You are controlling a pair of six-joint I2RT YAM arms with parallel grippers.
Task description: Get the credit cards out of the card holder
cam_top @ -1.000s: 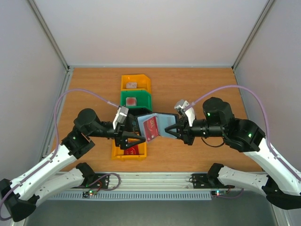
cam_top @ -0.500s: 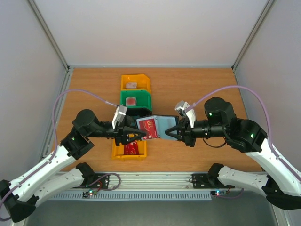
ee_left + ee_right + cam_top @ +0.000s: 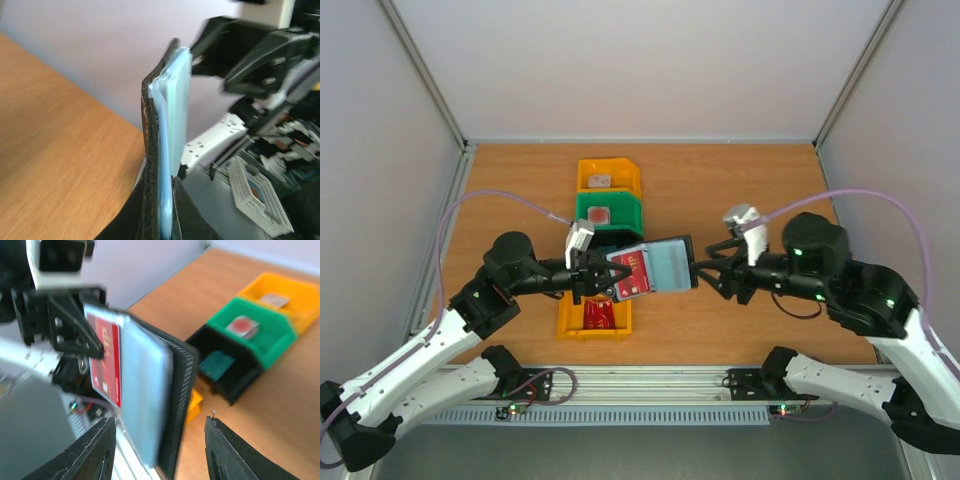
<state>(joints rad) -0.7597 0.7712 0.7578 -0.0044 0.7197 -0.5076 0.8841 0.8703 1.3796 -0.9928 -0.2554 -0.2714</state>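
Nearest, a yellow bin (image 3: 566,322) holds a red card (image 3: 601,317). Just beyond it, the left gripper (image 3: 603,279) is clenched on the 9 o'clock edge of the card holder (image 3: 667,265), which is held off the table with a red credit card (image 3: 633,273) showing in its pocket. At the holder's 3 o'clock, the right gripper (image 3: 706,272) stands spread, just clear of it and grasping nothing. Toward 12 o'clock sit a black bin (image 3: 239,379) with a teal card (image 3: 215,364), a green bin (image 3: 625,210) and a far yellow bin (image 3: 625,178).
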